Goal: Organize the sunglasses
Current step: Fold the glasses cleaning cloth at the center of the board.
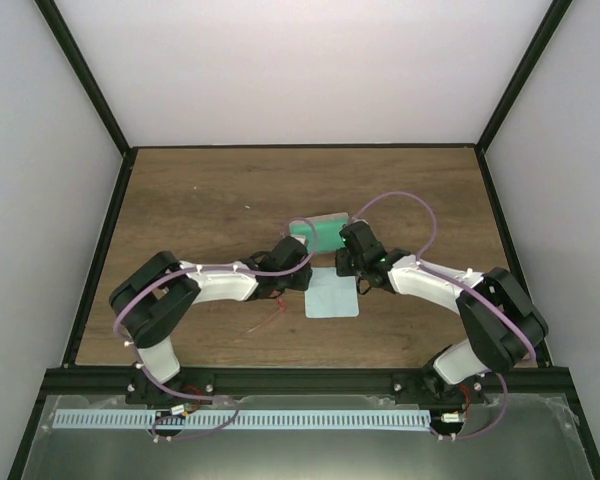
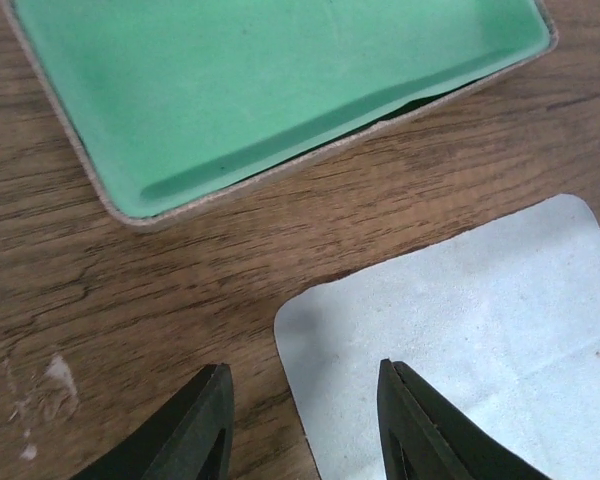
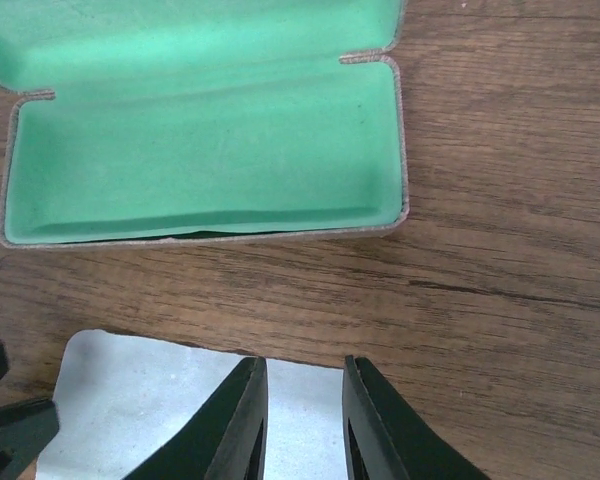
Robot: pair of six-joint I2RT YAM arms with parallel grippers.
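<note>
The sunglasses (image 1: 265,322), a thin red wire frame, lie on the table beside the left arm's forearm, seen only in the top view. The grey case (image 1: 320,232) lies open and empty with its green lining up (image 2: 280,80) (image 3: 200,160). The pale blue cloth (image 1: 332,293) lies flat in front of it. My left gripper (image 2: 302,385) is open and empty over the cloth's far left corner (image 2: 470,330). My right gripper (image 3: 303,375) is open and empty over the cloth's far right edge (image 3: 140,400).
Both grippers (image 1: 298,275) (image 1: 358,278) sit close together on either side of the cloth, just in front of the case. The left gripper's fingers (image 3: 10,425) show at the right wrist view's lower left. White walls enclose the wooden table (image 1: 200,200).
</note>
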